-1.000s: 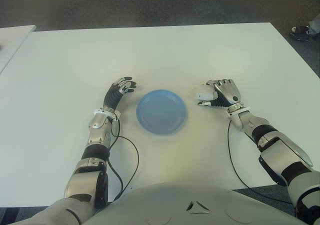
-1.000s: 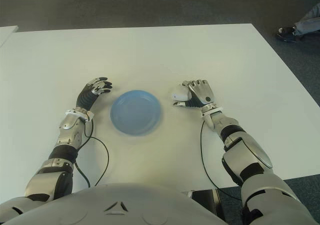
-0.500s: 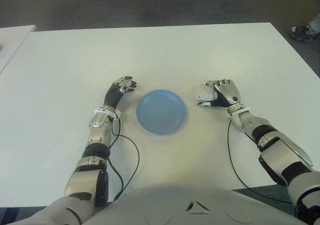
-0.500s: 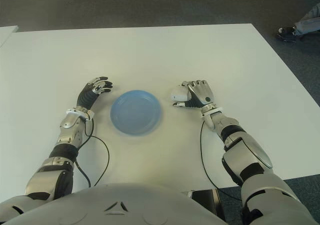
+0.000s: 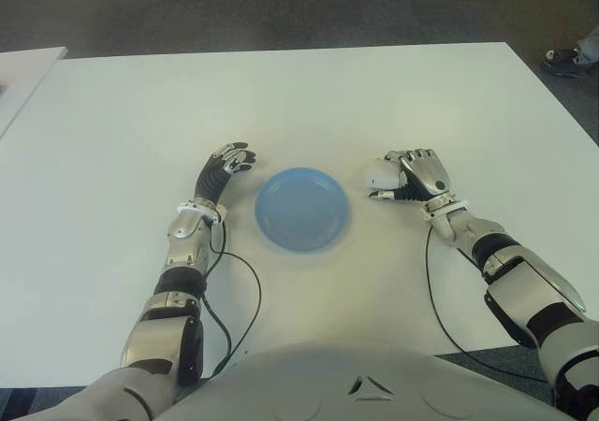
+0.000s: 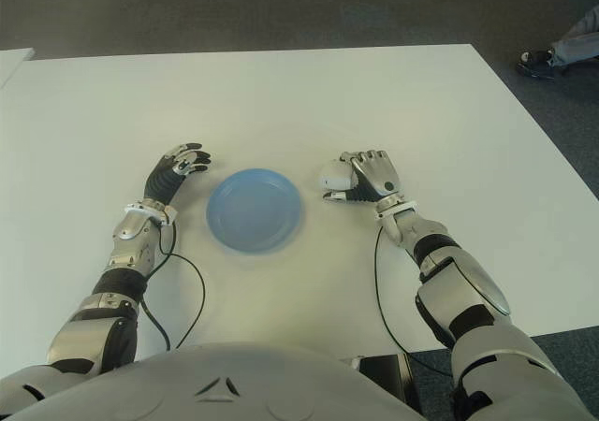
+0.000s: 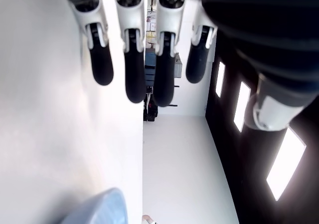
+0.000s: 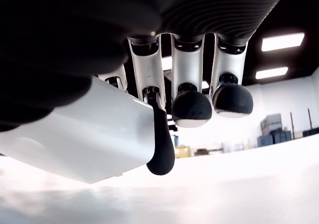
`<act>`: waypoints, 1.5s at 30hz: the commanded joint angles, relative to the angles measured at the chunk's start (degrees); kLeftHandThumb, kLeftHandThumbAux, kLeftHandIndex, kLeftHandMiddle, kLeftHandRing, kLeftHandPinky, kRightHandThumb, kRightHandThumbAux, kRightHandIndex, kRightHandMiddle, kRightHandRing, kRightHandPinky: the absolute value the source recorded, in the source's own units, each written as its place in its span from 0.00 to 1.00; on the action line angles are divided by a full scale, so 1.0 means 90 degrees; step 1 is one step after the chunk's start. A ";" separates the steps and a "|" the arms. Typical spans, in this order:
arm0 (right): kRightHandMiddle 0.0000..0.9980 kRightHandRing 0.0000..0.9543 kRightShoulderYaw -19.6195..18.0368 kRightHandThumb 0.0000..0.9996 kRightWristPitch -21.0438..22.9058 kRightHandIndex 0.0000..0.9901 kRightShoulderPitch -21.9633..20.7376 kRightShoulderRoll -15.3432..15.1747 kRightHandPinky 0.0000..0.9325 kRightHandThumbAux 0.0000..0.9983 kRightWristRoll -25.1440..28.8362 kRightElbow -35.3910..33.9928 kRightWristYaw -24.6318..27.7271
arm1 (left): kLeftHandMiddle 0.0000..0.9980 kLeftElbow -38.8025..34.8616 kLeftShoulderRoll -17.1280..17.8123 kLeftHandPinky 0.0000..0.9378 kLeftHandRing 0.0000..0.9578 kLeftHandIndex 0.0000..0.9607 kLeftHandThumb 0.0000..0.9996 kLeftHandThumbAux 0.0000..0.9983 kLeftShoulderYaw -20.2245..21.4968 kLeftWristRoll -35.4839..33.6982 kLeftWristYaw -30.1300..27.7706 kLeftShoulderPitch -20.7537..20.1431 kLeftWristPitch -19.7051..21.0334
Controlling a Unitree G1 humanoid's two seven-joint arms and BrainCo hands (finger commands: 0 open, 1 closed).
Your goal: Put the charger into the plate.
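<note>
**Charger held in the right hand, beside the plate**

Nearest the robot's body, the two forearms are seen reaching forward over the white table (image 5: 393, 103), a dark cable trailing from each wrist across the tabletop.

The white charger (image 5: 381, 173) is clasped in the right hand (image 5: 416, 176). In the right wrist view the block-shaped charger (image 8: 84, 134) is seen pressed against the palm, with one dark-tipped finger (image 8: 160, 144) curled over its edge and two further fingertips bent alongside it. The charger's underside is still down at the table surface, so the charger is not yet lifted clear of the table. It protrudes from the thumb side of the hand, towards the plate.

The blue plate (image 5: 302, 209) lies just beside the right hand, on its inner side, between the two hands. Nothing is held in the plate, and the charger is kept apart from its rim.

On the far side of the plate from the charger, the left hand (image 5: 227, 166) shows, near the plate's rim. Its fingers (image 7: 134, 79) are extended and relaxed, and nothing is grasped by them; the plate's edge (image 7: 102, 209) is glimpsed in the left wrist view.

Farthest off, past the table's right corner, a person's shoe (image 5: 564, 61) is seen on the dark floor.
</note>
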 commanded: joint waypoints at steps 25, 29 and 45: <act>0.86 0.90 -0.1052 0.70 -0.0610 0.77 0.0150 0.0180 0.92 0.69 0.0710 -0.1347 0.0405 | 0.35 0.0351 -0.0030 0.31 0.34 0.26 0.03 0.54 -0.0095 0.0200 0.0162 0.0010 0.0095; 0.87 0.91 -0.1243 0.71 -0.0612 0.78 0.0170 0.0233 0.93 0.69 0.0809 -0.1658 0.0562 | 0.35 0.0373 -0.0028 0.30 0.34 0.26 0.02 0.54 -0.0103 0.0221 0.0181 0.0004 0.0077; 0.86 0.90 -0.1459 0.83 -0.0314 0.82 0.0376 0.0424 0.92 0.67 0.0592 -0.2665 0.0858 | 0.34 0.0485 -0.0068 0.30 0.33 0.25 0.03 0.52 -0.0130 0.0195 0.0216 -0.0063 0.0094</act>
